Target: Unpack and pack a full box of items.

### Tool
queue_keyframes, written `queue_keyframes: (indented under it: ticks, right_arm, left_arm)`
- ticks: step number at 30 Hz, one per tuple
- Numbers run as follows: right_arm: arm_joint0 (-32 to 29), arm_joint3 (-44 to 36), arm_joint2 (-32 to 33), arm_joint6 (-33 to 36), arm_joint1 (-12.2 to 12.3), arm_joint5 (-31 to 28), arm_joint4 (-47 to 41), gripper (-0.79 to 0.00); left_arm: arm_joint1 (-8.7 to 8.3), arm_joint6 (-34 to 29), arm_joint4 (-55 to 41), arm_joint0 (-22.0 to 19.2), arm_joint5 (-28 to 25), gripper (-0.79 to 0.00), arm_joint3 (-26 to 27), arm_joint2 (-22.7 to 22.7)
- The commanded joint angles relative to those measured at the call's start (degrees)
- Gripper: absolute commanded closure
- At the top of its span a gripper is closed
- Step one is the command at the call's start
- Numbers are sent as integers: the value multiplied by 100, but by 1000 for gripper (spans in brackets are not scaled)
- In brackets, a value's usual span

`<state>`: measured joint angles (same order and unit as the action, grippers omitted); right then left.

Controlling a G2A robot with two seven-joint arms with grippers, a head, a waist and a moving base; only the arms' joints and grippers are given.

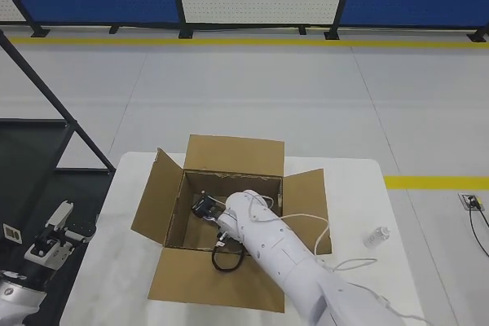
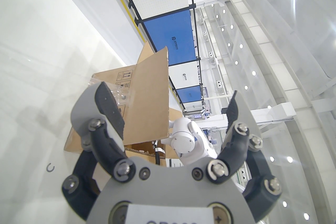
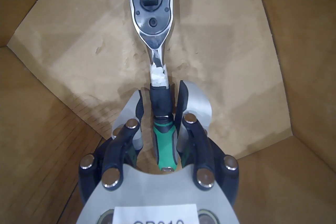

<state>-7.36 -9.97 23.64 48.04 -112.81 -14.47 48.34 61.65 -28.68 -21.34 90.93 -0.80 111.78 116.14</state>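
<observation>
**Ratchet wrench between open fingers inside the box**

Right hand (image 3: 162, 99) is down inside the open cardboard box (image 1: 232, 155). The box sits at the centre of the top view on the white bench (image 1: 350, 183), flaps folded outward. The fingers (image 3: 183, 96) are part open on either side of the ratchet wrench (image 3: 152, 7), not yet closed on it. They straddle the black part of the handle, on the head's side of the green grip. The chrome head points away from the wrist toward the brown box floor; cannot tell whether it touches the floor. A scrap of white residue clings to the neck.

Left hand (image 2: 169, 97) is spread wide and holds nothing. It is beside the bench edge at the lower left of the top view, well apart from the box. A small clear bottle (image 1: 376, 236) lies on the bench at the right of that frame.

Handling, judged:
- Steel tool, stiff and dense, with the weight biased toward the head.
- The polished shank is likely slippery; the rubbery handle should give the pads better friction.
- A hold near the neck keeps the heavy end close, so it should swing little.
- Not fragile, though it could dent the cardboard if dropped.
</observation>
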Motion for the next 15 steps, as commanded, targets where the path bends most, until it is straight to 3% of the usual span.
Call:
queue_keyframes:
  ticks: [1,6,15]
  right_arm:
    - [-4,24,10,5,-10,-6,7,-262]
    - [14,87,54,22,-22,-16,1,-12]
    - [229,249,317,-321,78,-329,-334,0]
  left_arm:
    - [0,0,0,0,0,-785,0,0]
    - [0,0,0,0,0,-785,0,0]
    - [0,0,0,0,0,-785,0,0]
